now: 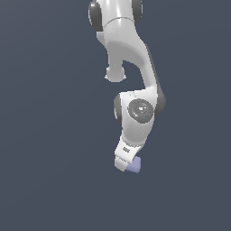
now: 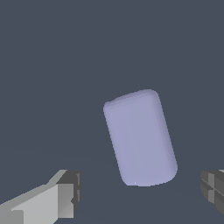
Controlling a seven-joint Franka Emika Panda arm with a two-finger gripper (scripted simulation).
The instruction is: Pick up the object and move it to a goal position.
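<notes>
Wrist view: claw point(image 2: 140, 192) spread open; lavender block point(image 2: 140, 138) between fingers point(image 2: 65, 194), untouched.

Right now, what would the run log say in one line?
stage: reaching | hand: open, fingers either side of block, not touching | block: lying on floor, not lifted | goal: not visible

Plain dark slate-grey ground point(image 1: 45, 180)

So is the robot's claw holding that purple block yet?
No, nothing is held. The claw is open, its fingers apart on either side of the lavender block, not touching it.
</notes>
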